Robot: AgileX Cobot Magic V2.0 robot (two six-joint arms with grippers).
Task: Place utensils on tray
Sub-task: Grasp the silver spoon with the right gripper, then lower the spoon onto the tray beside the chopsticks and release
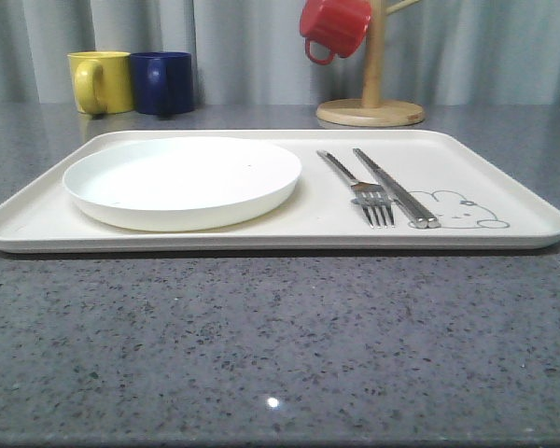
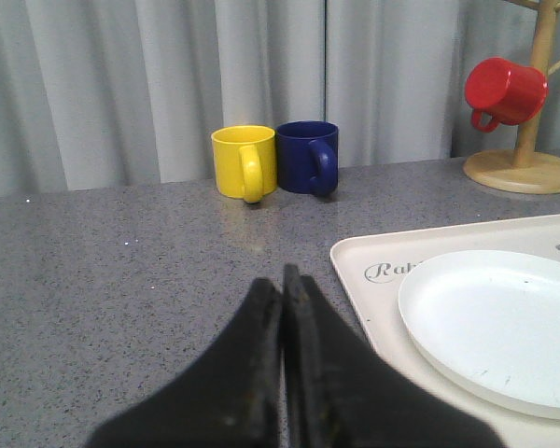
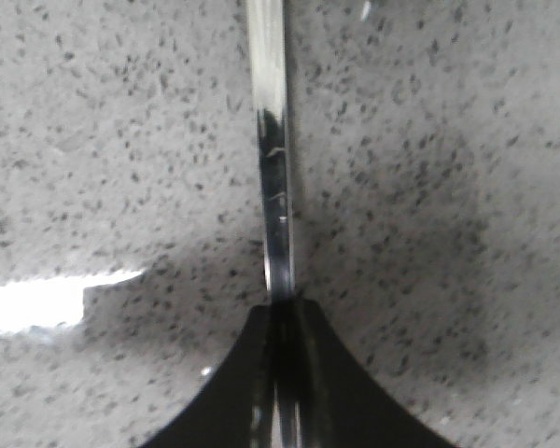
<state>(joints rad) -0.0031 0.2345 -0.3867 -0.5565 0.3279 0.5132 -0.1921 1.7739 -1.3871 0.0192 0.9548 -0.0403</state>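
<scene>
The cream tray lies across the grey table, with a round white plate on its left half. To the right of the plate, a silver fork and a pair of chopsticks lie side by side next to the rabbit drawing. My right gripper is shut on the slim shiny handle of a silver utensil, just above the speckled tabletop; the utensil's far end is out of view. My left gripper is shut with nothing in it, over the bare table beside the tray's "Rabbit" corner.
A yellow mug and a blue mug stand behind the tray at the back left. A red mug hangs on a wooden stand with a round base at the back right. A curtain closes off the rear.
</scene>
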